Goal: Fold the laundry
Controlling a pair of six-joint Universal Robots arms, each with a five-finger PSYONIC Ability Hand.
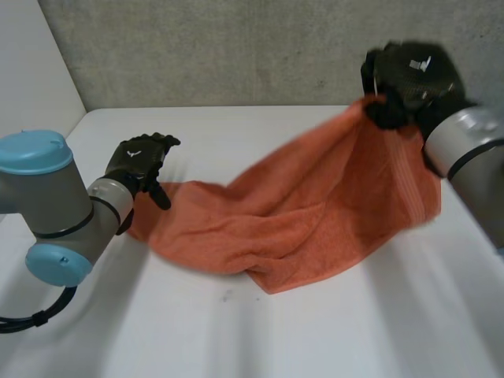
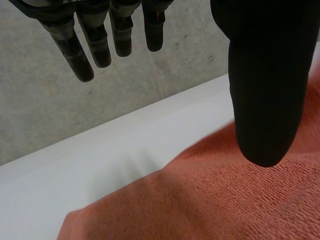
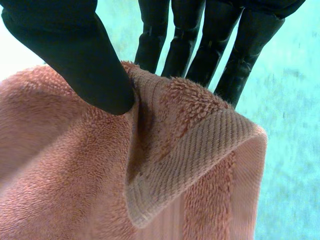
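An orange towel (image 1: pixel 315 205) lies partly on the white table (image 1: pixel 236 331), its right end lifted. My right hand (image 1: pixel 409 79) holds that raised corner high at the back right, the hem (image 3: pixel 200 160) pinched between thumb (image 3: pixel 90 70) and fingers (image 3: pixel 200 45). The towel (image 3: pixel 60 175) hangs down from this grip. My left hand (image 1: pixel 140 161) hovers open above the towel's left end, its fingers (image 2: pixel 90 45) straight and its thumb (image 2: pixel 265 90) apart from them, over the towel (image 2: pixel 210 200) without touching it.
A grey concrete wall (image 1: pixel 236 47) runs behind the table. The table's far edge (image 2: pixel 125 125) passes well beyond the towel's left end. Bare white tabletop lies in front of the towel.
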